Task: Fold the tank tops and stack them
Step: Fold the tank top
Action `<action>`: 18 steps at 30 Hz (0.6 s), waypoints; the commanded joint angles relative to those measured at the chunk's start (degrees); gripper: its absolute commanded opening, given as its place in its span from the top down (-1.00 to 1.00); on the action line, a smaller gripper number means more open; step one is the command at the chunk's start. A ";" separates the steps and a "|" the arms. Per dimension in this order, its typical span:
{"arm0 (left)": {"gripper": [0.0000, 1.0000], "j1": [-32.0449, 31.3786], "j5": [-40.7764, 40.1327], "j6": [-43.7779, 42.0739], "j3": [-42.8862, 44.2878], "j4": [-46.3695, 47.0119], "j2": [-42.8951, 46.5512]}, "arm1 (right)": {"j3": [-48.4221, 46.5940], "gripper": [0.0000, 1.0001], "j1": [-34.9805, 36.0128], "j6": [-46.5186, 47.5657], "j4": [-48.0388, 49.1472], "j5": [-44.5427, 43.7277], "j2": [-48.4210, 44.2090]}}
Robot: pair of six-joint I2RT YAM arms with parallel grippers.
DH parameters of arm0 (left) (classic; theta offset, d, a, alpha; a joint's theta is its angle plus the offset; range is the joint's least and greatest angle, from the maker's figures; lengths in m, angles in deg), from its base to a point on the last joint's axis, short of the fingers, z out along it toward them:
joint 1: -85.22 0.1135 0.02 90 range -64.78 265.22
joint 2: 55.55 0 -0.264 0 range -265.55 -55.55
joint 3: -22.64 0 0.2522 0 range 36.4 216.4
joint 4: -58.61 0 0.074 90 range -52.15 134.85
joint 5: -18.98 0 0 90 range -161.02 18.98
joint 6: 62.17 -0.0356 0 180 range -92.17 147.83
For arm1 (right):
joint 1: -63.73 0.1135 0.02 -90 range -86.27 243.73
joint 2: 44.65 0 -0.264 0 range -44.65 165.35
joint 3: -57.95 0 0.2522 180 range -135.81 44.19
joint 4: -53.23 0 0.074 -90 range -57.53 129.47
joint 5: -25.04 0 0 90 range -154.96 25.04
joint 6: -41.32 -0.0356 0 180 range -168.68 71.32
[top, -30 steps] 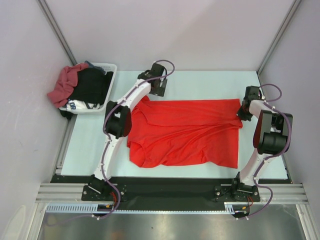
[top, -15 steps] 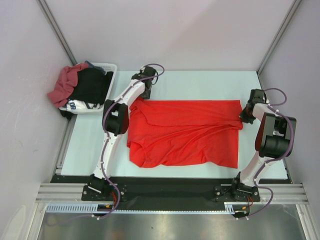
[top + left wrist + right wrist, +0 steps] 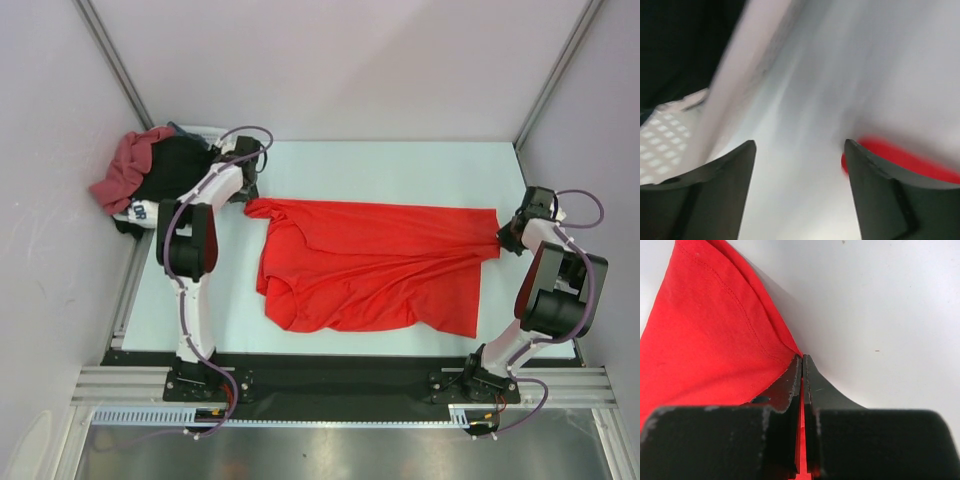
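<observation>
Left end effector [image 3: 800, 146] farther left, lettering [image 3: 140, 211] illegible

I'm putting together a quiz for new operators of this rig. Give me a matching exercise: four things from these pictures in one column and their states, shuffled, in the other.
Column one:
1. bright red tank top
2. maroon tank top
3. left gripper
4. right gripper

Column two:
A. open, holding nothing
B. bunched up at the far left
C. shut on red cloth
D. spread out in the middle

Pairs: 1-D, 2-B, 3-A, 4-C
</observation>
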 commanded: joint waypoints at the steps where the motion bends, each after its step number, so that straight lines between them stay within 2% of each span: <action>1: -0.64 -0.54 -1.20 2.77 0.56 7.61 7.58 | -2.14 1.00 -0.51 -0.89 2.08 1.15 -0.70; 2: -0.71 -0.55 -1.20 3.03 1.45 5.96 7.58 | -2.67 1.00 -0.43 -0.72 1.64 1.51 0.35; 3: -0.75 -0.72 0.02 2.95 2.07 5.59 7.58 | -3.19 0.91 -0.25 -0.45 1.46 2.38 0.71; 4: -0.83 -0.98 0.73 2.69 2.25 5.76 8.36 | -3.72 0.34 -0.16 -0.10 1.63 2.91 0.89; 5: -0.85 -1.25 1.87 2.16 1.73 6.90 8.89 | -3.81 0.14 0.01 0.07 1.63 3.09 1.06; 10: -0.91 -4.67 5.48 0.05 0.14 7.97 11.88 | -4.60 -0.16 0.98 0.51 0.67 2.05 -0.69; 11: -0.91 -5.02 6.00 0.40 -0.03 7.27 12.14 | -4.78 -0.24 1.33 0.86 0.23 0.73 -1.04; 12: -0.91 -5.46 7.05 0.57 -0.82 7.17 12.75 | -4.96 -0.41 2.03 1.22 -0.65 -0.15 -1.74; 14: -0.92 -5.73 10.04 1.01 -2.66 7.69 13.81 | -6.00 -0.53 3.26 2.27 -1.88 -2.51 -1.92; 18: -0.99 -6.61 13.82 1.37 -10.57 14.37 17.41 | -9.61 -0.53 6.60 3.94 -4.07 -5.25 0.71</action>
